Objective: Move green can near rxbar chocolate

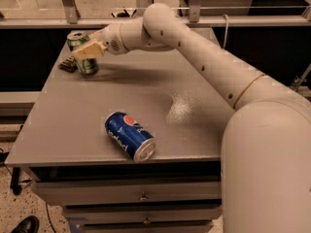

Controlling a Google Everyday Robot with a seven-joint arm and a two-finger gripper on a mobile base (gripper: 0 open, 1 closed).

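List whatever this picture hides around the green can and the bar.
1. The rxbar chocolate: in the camera view its right end is hidden behind the green can, and its print is too small to read.
2. The hand, at the table's far left corner, clasping the can: its far finger is hidden by the can.
3. The can's base: whether it touches the table or the bar cannot be told.

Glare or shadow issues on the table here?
Camera view: glare patch on the grey tabletop, right of the lying blue Pepsi can; the arm's shadow stretches right of the olive-green soda can, which the gripper grips at the far left corner; the dark-wrapped flat bar beside it is dim.
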